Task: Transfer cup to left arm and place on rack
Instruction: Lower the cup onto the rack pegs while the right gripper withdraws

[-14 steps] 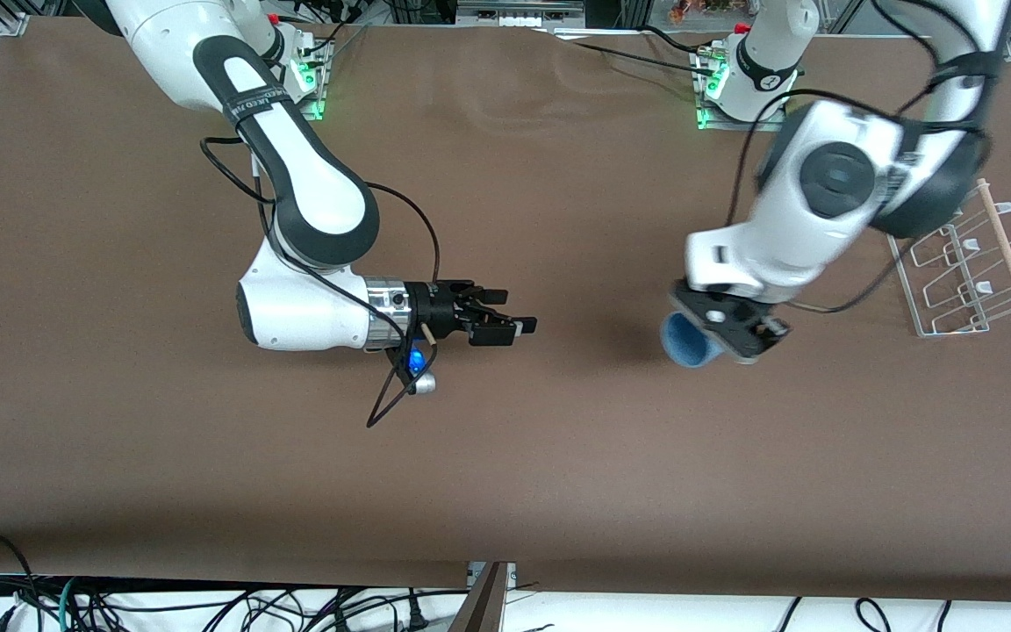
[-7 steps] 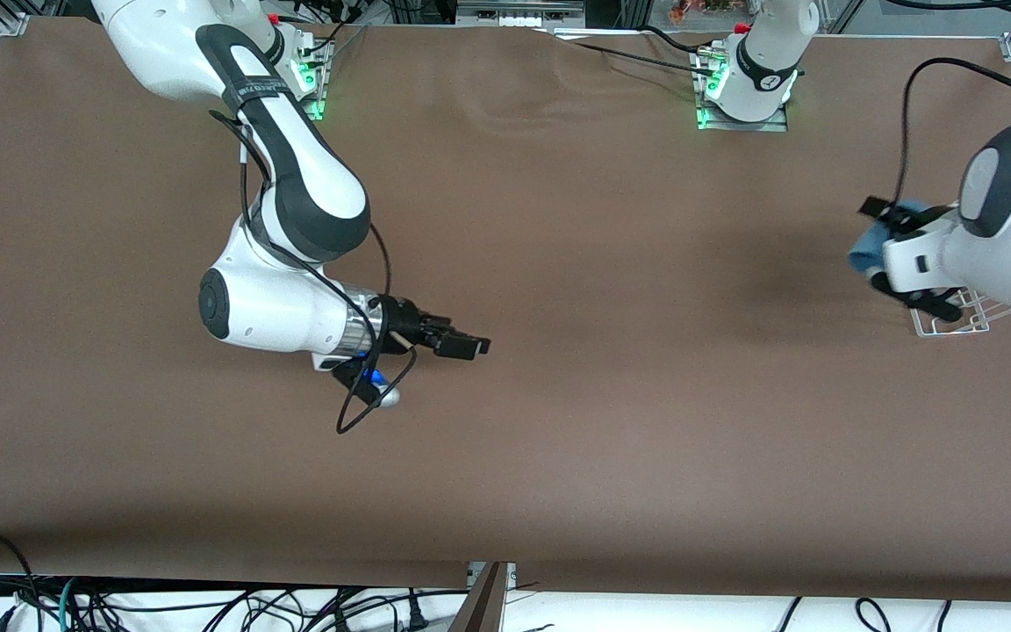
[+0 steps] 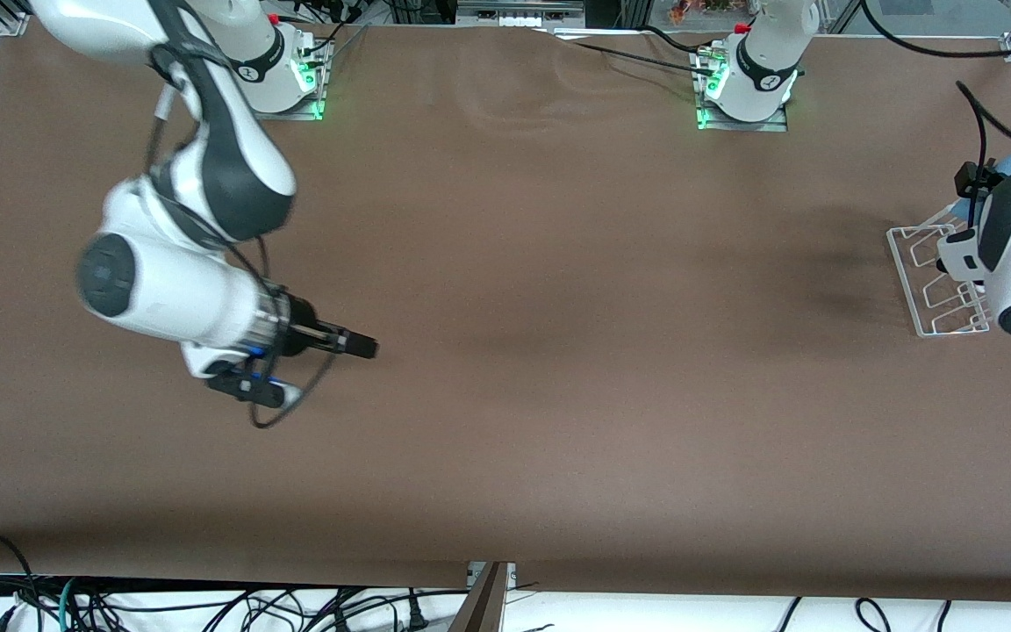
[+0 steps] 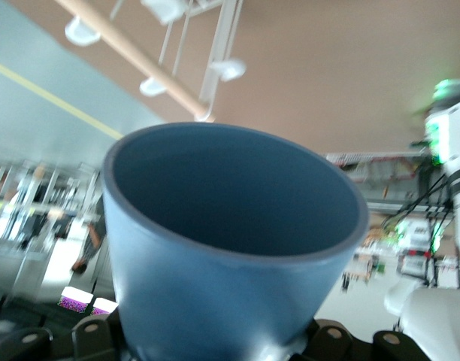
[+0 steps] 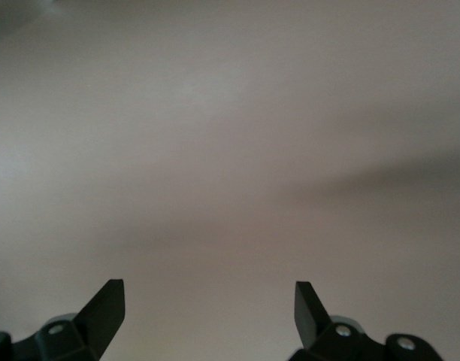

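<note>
Left gripper (image 3: 966, 189), up over the rack (image 3: 931, 281) at the left arm's end of the table (image 3: 558, 395), clenched on the cup (image 4: 230, 248): smooth matte light-blue plastic, tapered, round rim, hollow inside. Rack: thin white wire loops w/ a pale wooden dowel (image 4: 132, 56). Right gripper (image 3: 356, 344) over bare brown tabletop, flat black fingers (image 5: 106, 304) spread wide, holding nothing; arm moves.

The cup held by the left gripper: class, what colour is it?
Plain light blue, unmarked; the cup shows best in the left wrist view.
</note>
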{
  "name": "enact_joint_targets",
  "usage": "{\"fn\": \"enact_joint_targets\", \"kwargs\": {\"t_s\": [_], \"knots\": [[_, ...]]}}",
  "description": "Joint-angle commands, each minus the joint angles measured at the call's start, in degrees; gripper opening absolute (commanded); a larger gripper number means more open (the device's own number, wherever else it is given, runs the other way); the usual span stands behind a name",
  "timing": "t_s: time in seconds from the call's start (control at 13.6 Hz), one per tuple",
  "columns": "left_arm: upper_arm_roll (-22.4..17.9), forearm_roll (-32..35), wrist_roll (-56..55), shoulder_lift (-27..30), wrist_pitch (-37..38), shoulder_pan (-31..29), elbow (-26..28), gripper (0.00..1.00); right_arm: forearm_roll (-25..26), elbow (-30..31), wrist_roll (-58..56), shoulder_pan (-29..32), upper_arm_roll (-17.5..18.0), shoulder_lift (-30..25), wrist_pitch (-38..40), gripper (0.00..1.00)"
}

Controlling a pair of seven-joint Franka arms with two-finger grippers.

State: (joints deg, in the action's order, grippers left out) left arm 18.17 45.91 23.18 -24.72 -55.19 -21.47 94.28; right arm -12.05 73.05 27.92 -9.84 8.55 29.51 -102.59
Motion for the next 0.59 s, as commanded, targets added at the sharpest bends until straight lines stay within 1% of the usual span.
{"fn": "enact_joint_targets", "kwargs": {"t_s": [0.0, 0.07, 0.15, 0.22, 0.29, 0.37, 0.52], "knots": [[0.5, 7.1, 2.5, -5.8, 4.7, 0.5, -0.6, 0.00, 7.5, 2.9, -5.6, 2.2, -0.8, -6.6, 4.3, 1.00], [0.5, 9.4, 3.9, -8.6, 7.1, 0.2, -1.1, 0.00, 11.7, 3.6, -6.9, 2.3, -0.8, -8.8, 5.4, 1.00], [0.5, 11.2, 5.3, -9.6, 7.8, 0.2, -1.0, 0.00, 13.6, 4.3, -7.0, 2.5, -0.8, -11.2, 6.6, 1.00], [0.5, 11.7, 6.7, -9.8, 8.2, 0.2, -0.6, 0.00, 14.0, 5.3, -6.9, 2.7, -0.9, -13.4, 7.7, 1.00], [0.5, 12.6, 8.2, -10.0, 8.9, 0.5, -0.4, 0.00, 15.4, 5.7, -6.9, 3.4, -0.9, -14.9, 7.8, 1.00], [0.5, 14.5, 8.9, -11.4, 10.1, 1.0, -0.4, 0.00, 17.2, 6.2, -7.1, 4.0, -0.9, -16.1, 8.0, 1.00], [0.5, 18.0, 9.1, -14.6, 12.9, 3.1, -0.5, 0.00, 17.2, 9.6, -9.3, 6.6, -0.9, -20.1, 9.2, 1.00]]}}
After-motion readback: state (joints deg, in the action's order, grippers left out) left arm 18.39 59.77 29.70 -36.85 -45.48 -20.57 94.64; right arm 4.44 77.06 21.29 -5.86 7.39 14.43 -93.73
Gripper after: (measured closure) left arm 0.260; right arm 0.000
